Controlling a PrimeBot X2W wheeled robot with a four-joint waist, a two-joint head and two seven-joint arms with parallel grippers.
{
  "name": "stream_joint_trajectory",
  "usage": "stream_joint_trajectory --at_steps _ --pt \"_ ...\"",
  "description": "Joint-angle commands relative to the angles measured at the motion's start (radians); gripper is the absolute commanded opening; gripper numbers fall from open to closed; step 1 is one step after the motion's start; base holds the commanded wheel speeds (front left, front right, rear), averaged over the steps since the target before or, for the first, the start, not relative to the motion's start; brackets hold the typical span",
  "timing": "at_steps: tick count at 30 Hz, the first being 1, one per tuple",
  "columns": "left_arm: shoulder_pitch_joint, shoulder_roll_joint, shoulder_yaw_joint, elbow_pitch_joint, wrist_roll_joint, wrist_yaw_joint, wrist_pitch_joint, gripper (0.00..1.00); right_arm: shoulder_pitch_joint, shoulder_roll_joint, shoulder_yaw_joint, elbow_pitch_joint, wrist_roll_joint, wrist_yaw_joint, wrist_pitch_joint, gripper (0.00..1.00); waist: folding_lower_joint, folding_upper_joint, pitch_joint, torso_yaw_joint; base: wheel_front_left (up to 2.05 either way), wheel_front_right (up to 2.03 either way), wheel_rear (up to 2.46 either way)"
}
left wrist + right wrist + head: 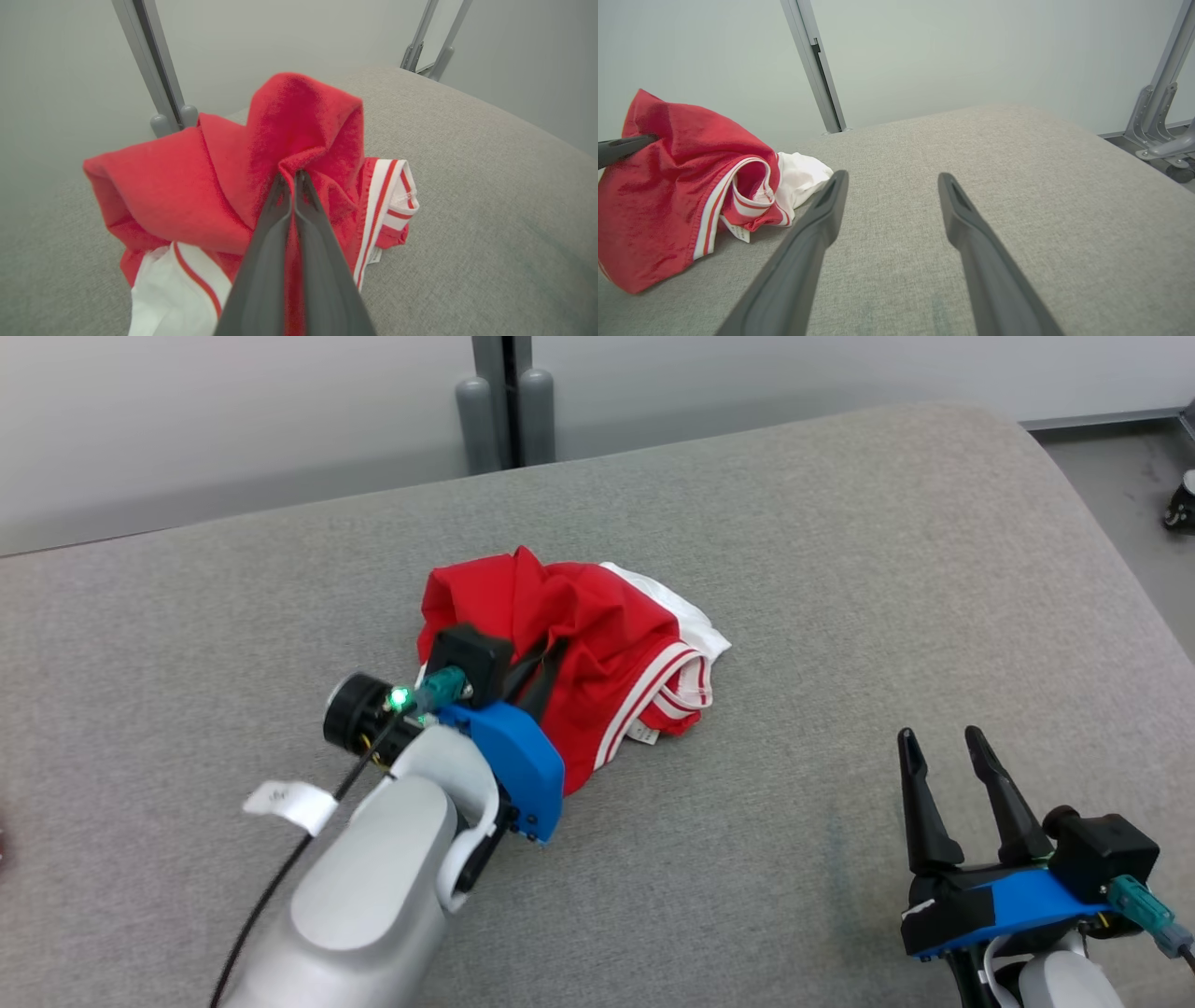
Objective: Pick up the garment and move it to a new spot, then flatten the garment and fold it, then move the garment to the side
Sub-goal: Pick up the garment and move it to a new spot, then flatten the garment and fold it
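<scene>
The garment (597, 644) is a crumpled red piece with white parts and red-and-white striped trim, bunched in the middle of the grey cushioned surface (840, 569). My left gripper (292, 175) is shut on a raised red fold of the garment (299, 135), pinching the cloth between its dark fingers. In the head view the left gripper (537, 663) sits over the heap's near-left side. The right gripper (941, 735) stands open to the lower right, apart from the cloth, nothing between its fingers. From the right wrist the garment (672, 186) lies at the left, beyond the open right gripper (892, 177).
Grey metal posts (504, 411) stand behind the surface against a pale wall. The surface's rounded right edge (1111, 523) drops to the floor, where a dark wheel (1181, 504) sits. A white tag (289, 803) hangs on the left arm's cable.
</scene>
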Motion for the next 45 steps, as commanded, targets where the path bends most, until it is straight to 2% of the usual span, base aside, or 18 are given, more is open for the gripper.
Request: stream_joint_trajectory --at_steps 1,7,12,18,22,26,30,35,45 --pt "0.023 -0.009 0.002 0.026 -0.007 0.006 -0.035 1.0 -0.008 -0.004 -0.007 0.0 -0.007 0.0 -0.005 1.0 -0.0001 0.0 -0.004 0.012 0.0 0.0 0.0" --pt "0.064 -0.041 0.037 0.021 -0.057 -0.015 -0.239 1.0 0.016 -0.003 -0.034 -0.011 -0.032 0.0 0.005 1.0 -0.0001 0.0 -0.038 0.078 0.0 0.0 0.0" --pt "0.12 0.0 0.076 -0.06 -0.062 -0.016 -0.306 1.0 0.036 -0.004 -0.049 -0.025 -0.039 0.0 0.021 1.0 -0.0001 0.0 -0.074 0.129 0.0 0.0 0.0" --pt "0.279 0.037 0.243 -0.264 -0.056 0.035 -0.319 1.0 0.067 -0.004 -0.058 -0.05 -0.036 0.0 0.046 1.0 -0.0001 0.0 -0.105 0.199 0.0 0.0 0.0" --pt "0.403 0.036 0.367 -0.363 -0.011 0.038 -0.318 1.0 0.074 -0.004 -0.062 -0.063 -0.038 0.0 0.055 1.0 -0.0001 0.0 -0.115 0.227 0.0 0.0 0.0" --pt "0.489 0.026 0.45 -0.385 0.046 0.029 -0.318 1.0 0.085 -0.004 -0.065 -0.07 -0.046 0.0 0.064 1.0 -0.0001 0.0 -0.126 0.243 0.0 0.0 0.0" --pt "0.541 0.025 0.487 -0.365 0.093 0.019 -0.319 1.0 0.089 -0.004 -0.065 -0.072 -0.054 0.0 0.074 1.0 -0.0001 0.0 -0.139 0.244 0.0 0.0 0.0" --pt "0.576 0.043 0.488 -0.298 0.122 0.005 -0.319 1.0 0.109 -0.004 -0.079 -0.064 -0.059 0.0 0.08 1.0 -0.0001 0.0 -0.159 0.231 0.0 0.0 0.0" --pt "0.59 0.053 0.508 -0.263 0.128 0.014 -0.319 1.0 0.12 -0.004 -0.084 -0.058 -0.051 0.0 0.08 1.0 -0.0001 0.0 -0.166 0.212 0.0 0.0 0.0"
